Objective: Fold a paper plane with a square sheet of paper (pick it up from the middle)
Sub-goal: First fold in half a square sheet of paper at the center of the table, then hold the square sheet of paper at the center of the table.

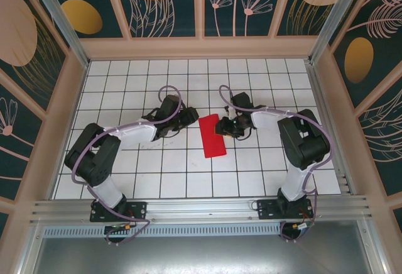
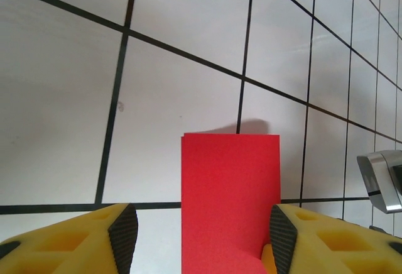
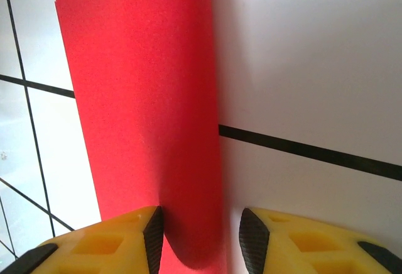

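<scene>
We've got the white gridded bench (image 1: 125, 79) with the folded bright red paper sheet (image 1: 212, 136) lying flat mid-bench. The left fingers (image 2: 124, 230) sit at its left edge, spread wide, gripping nothing. The right fingers (image 3: 154, 236) straddle its right edge, apart, likely ready to pinch the fold. Nothing's in the way.

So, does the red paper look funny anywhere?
A bit. The paper lies slanted on the gridded table, not lined up with the lines. It is a narrow strip, not a square, so it looks folded in half. In the right wrist view its near end seems to curl up.
</scene>
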Motion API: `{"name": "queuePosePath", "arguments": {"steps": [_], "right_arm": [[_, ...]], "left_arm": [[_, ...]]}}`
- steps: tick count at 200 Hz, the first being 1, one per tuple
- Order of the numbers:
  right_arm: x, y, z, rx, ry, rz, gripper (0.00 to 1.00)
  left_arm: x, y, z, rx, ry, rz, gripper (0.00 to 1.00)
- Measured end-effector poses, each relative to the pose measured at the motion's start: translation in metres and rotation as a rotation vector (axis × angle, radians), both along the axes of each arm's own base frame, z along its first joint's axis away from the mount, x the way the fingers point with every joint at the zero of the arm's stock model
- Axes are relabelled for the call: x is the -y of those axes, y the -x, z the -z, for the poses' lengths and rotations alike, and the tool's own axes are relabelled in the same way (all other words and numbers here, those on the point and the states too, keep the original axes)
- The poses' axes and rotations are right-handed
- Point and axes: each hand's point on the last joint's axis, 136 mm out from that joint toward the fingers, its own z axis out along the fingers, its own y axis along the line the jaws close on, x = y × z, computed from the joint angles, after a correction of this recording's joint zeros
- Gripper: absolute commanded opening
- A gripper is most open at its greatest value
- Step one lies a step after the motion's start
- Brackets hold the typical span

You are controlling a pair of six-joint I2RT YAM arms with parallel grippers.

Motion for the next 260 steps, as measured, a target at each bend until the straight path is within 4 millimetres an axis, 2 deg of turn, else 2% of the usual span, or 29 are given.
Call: {"name": "queuePosePath", "arguments": {"steps": [50, 69, 161, 218, 242, 260], "right_arm": [[0.0, 0.0, 0.003, -0.021, 0.021, -0.003, 0.44], [0.0, 0.0, 0.004, -0.029, 0.026, -0.003, 0.43], [0.001, 0.001, 0.006, -0.023, 0.047, -0.025, 0.43], [0.001, 0.001, 0.007, -0.02, 0.065, -0.033, 0.43], [0.001, 0.001, 0.007, -0.013, 0.075, -0.044, 0.43], [0.001, 0.001, 0.008, -0.011, 0.078, -0.049, 0.43]], "left_arm": [[-0.037, 0.003, 0.015, -0.045, 0.01, -0.078, 0.61], [-0.044, 0.004, 0.017, -0.051, 0.021, -0.091, 0.6], [-0.019, -0.003, -0.006, 0.012, 0.165, -0.011, 0.57], [-0.008, -0.002, -0.005, 0.012, 0.199, 0.025, 0.54], [-0.003, 0.002, 0.0, -0.003, 0.201, 0.045, 0.5], [0.001, 0.006, 0.004, -0.02, 0.207, 0.056, 0.43]]}}
